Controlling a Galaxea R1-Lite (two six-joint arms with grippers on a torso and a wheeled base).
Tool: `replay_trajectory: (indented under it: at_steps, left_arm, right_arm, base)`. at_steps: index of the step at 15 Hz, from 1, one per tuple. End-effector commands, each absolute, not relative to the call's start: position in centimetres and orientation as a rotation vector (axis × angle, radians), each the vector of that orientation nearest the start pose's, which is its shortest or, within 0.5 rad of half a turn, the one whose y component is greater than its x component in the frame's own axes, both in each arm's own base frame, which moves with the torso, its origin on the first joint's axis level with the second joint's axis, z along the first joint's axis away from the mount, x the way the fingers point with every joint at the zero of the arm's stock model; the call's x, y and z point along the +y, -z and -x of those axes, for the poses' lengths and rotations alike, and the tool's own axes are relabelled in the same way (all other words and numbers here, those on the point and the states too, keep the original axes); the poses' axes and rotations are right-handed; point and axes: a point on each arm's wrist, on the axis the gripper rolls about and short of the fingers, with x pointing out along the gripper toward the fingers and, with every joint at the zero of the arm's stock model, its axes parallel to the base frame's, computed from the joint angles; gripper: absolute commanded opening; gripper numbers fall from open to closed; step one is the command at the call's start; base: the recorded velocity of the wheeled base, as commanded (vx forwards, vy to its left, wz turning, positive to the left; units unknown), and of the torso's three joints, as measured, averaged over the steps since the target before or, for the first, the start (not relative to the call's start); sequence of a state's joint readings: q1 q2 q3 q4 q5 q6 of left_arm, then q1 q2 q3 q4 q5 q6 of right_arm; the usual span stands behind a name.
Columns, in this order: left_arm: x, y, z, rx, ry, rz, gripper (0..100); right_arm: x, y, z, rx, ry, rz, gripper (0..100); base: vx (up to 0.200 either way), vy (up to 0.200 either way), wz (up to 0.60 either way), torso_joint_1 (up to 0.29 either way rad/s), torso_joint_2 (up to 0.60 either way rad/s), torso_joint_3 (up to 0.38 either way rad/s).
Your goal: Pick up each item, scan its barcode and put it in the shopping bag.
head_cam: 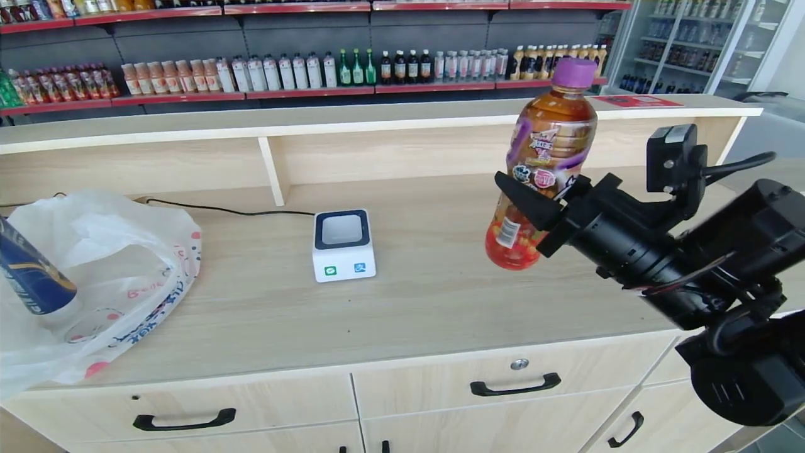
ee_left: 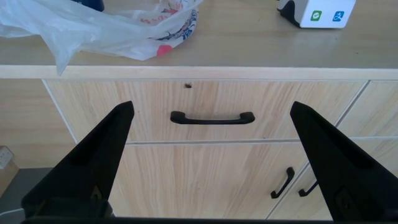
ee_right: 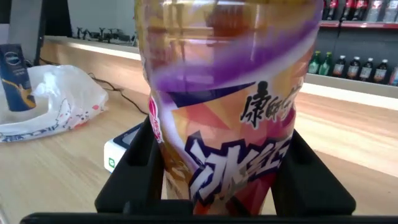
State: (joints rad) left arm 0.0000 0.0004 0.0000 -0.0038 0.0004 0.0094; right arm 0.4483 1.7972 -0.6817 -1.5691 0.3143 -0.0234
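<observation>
Left wrist view — my left gripper (ee_left: 211,107) gapes wide before a wood-grain drawer (ee_left: 205,155). My right gripper (head_cam: 539,207) clamps the purple-capped plastic bottle (head_cam: 553,145) above the counter (head_cam: 427,296), right of the boxy white scanner (head_cam: 343,246). The crinkled shopping bag (head_cam: 126,264) lies far left with a blue tube (head_cam: 31,274) in it — bottle shelves (head_cam: 314,72) behind.

Head view: taken from high up, aimed forward and down across counter (head_cam: 427,296); shelves (head_cam: 314,69) seen far behind. Left wrist view: taken from above counter edge, in front of cabinet, aimed down at drawer handle (ee_left: 212,117); counter top caught at shallow angle. Right wrist view: taken just behind bottle (ee_right: 230,106), very near, aimed low across counter toward bag (ee_right: 62,99). Scanner (head_cam: 344,245) and bag shared by all three views; shelves shared by head and right wrist views.
</observation>
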Motion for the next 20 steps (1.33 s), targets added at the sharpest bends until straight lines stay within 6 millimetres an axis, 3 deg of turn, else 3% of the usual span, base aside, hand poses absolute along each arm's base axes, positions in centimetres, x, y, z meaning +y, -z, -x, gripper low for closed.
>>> replay_trajectory:
  at_steps: [1,6,20]
  left_arm:
    - [0.0,-7.6,2.28,-0.005,-0.002,-0.009,100]
    - [0.0,-7.6,2.28,-0.005,-0.002,-0.009,100]
    - [0.0,-7.6,2.28,-0.005,-0.002,-0.009,100]
  right_arm:
    - [12.09,-21.09,-27.99,-0.471,-0.676,0.024,0]
    - [11.86,-21.31,-28.17,-0.48,-0.667,0.024,0]
    - [11.86,-21.65,-28.03,-0.491,-0.668,0.019,0]
  base:
    - [-0.2,0.0,0.0,0.002,0.0,0.002]
    - [-0.08,0.0,0.0,0.005,0.0,-0.001]
    - [0.0,0.2,0.0,0.005,0.0,0.002]
